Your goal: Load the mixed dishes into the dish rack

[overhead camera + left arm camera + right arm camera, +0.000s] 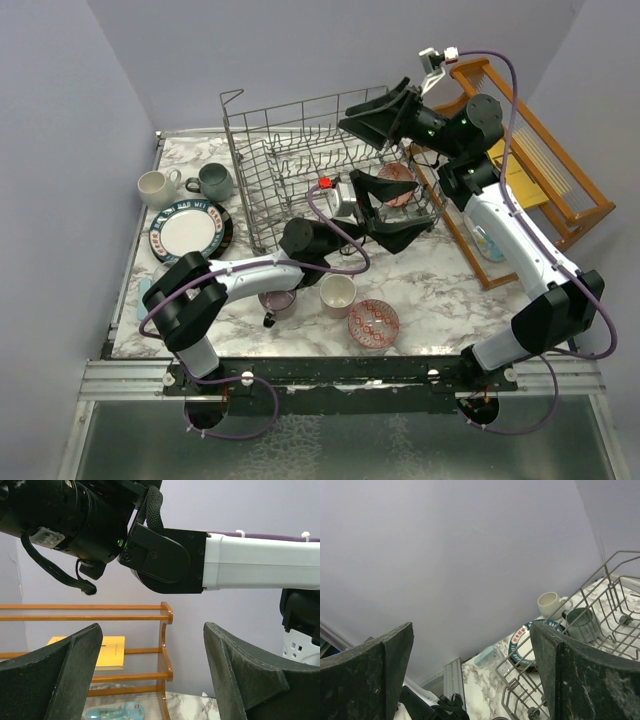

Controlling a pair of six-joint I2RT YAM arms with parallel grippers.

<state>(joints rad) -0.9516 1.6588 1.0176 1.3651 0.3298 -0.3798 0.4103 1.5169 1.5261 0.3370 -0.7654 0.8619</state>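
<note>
Marble-patterned desk enclosed by lilac walls. The grey wire dish rack stands at centre-far. Left of it are the white mug, grey-green mug and patterned-rim plate; on its near side are the purple mug, cream mug and red-patterned bowl. A second bowl shows at the rack's right end. The left gripper hovers beside it, jaws released and empty. The right gripper hangs above the rack's far right, jaws likewise released.

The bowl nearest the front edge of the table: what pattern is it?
The bowl has a red-and-white patterned inside, clearest in the top view.
</note>
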